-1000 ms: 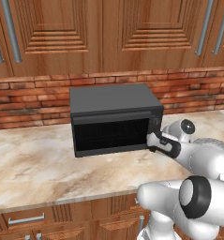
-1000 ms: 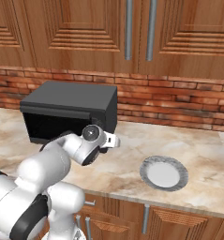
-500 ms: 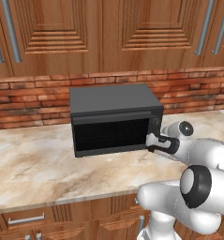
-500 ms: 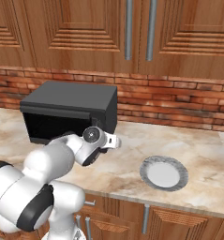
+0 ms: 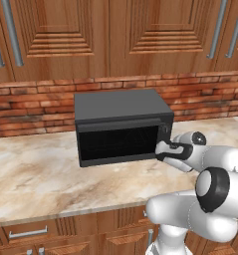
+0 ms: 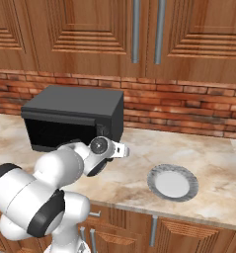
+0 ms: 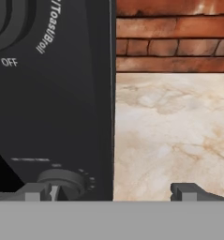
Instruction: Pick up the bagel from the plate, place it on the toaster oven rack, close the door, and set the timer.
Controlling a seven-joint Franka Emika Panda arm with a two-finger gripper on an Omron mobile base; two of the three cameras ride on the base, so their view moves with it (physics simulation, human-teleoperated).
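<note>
Marble counter (image 5: 36,174), red brick backsplash (image 5: 36,107), wooden cabinets (image 5: 115,35) overhead.

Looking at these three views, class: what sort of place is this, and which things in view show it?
Most likely a home kitchen: a black toaster oven stands on a marble-look counter, with wooden cabinets above a brick backsplash, and a white plate on the counter.

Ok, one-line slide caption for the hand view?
Open tool at the toaster oven's control panel, one fingertip beside the lower dial, marble counter alongside.
</note>
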